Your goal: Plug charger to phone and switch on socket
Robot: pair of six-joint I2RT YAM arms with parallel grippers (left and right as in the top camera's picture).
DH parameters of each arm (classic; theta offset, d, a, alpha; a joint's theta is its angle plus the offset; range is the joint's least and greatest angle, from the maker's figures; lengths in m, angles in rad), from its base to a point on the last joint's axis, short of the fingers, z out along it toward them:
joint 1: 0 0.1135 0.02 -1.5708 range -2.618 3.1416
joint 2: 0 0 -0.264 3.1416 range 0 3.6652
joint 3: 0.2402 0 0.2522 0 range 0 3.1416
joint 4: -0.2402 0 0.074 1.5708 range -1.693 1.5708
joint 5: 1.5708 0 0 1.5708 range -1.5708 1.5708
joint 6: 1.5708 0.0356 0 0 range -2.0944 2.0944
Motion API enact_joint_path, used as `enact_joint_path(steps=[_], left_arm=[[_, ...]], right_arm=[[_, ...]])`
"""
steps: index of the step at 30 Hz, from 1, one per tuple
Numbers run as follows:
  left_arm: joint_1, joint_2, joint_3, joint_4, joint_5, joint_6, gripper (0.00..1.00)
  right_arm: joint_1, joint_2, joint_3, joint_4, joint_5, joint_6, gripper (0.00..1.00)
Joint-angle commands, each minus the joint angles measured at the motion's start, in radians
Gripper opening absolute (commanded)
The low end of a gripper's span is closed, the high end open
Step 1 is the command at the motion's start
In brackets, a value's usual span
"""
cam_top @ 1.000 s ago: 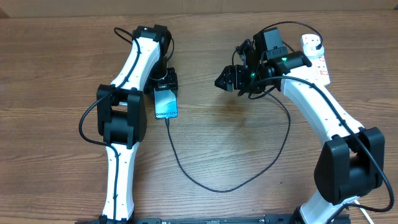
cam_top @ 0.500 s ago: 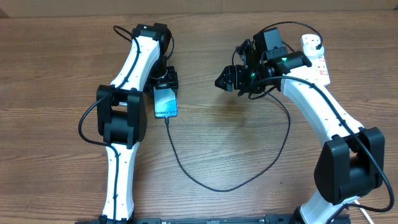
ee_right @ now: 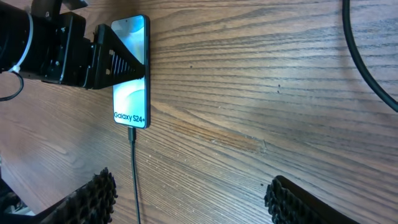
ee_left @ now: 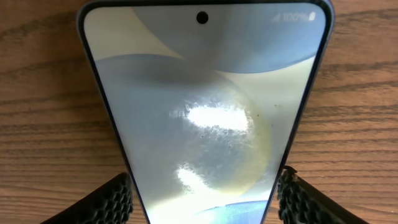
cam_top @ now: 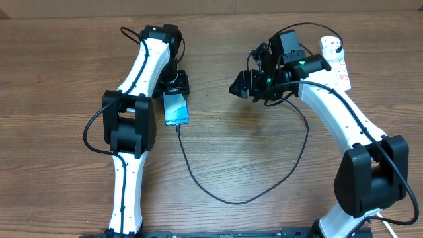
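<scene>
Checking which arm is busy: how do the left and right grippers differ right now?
The left gripper is part open at the phone's sides; the right gripper is open and holds nothing. The left gripper sits at the phone; the right gripper hangs over bare table, apart from the phone. Both have black ribbed fingers.

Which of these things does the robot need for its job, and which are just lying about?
Needed: light-blue-screened rectangular smartphone; long thin black charger cable; white elongated power strip.
Lying about: nothing loose visible, only the brown wooden table.
</scene>
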Motion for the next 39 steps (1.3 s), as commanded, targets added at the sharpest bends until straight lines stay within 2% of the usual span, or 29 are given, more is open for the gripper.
enact_joint_path(steps=[1,12,20,25,29,34,39], left_arm=[[-0.007,0.007,0.026,0.0,-0.01,0.015,0.72],[-0.004,-0.003,0.047,-0.014,-0.03,0.013,0.84],[-0.003,-0.005,0.302,-0.164,-0.066,0.015,0.87],[0.003,-0.008,0.538,-0.247,-0.061,0.032,0.9],[0.014,-0.048,0.649,-0.246,-0.031,0.048,0.92],[0.032,-0.142,0.701,-0.246,-0.029,0.048,0.92],[0.053,-0.267,0.701,-0.246,-0.029,0.048,0.91]], right_arm=[[0.0,0.001,0.007,-0.001,0.013,-0.005,0.77],[0.0,0.001,0.007,-0.001,0.014,-0.005,0.77],[0.0,0.001,0.007,-0.001,0.013,-0.004,0.79],[0.0,0.001,0.007,-0.001,0.013,-0.004,0.91],[0.0,0.001,0.007,-0.005,0.013,-0.004,0.93],[-0.037,-0.002,0.018,-0.028,0.04,-0.003,0.94],[-0.139,-0.004,0.118,-0.144,0.123,-0.004,0.94]])
